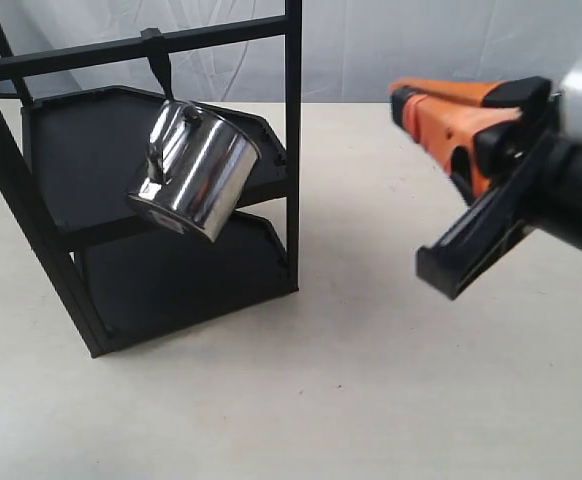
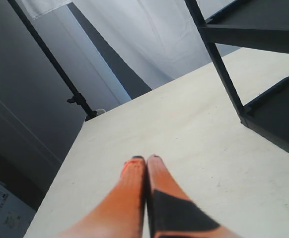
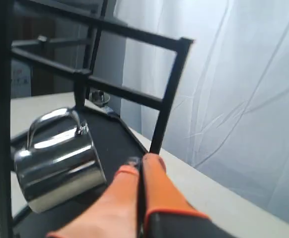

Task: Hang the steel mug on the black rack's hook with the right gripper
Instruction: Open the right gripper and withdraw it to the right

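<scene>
The steel mug (image 1: 197, 170) hangs tilted by its looped handle from the hook (image 1: 159, 62) under the black rack's (image 1: 91, 190) top crossbar. In the right wrist view the steel mug (image 3: 55, 163) hangs beside the rack's (image 3: 0, 124) upright, handle up. My right gripper (image 1: 403, 100) is shut and empty, well to the right of the mug and apart from it; the right gripper's tip (image 3: 140, 163) points toward the rack's shelf. The left gripper (image 2: 144, 159) is shut on nothing above the table, well away from the rack.
The pale table (image 1: 371, 380) stretches in front of and to the right of the rack. A white curtain (image 1: 421, 40) hangs behind. A dark stand pole (image 2: 60, 74) rises past the table's edge in the left wrist view.
</scene>
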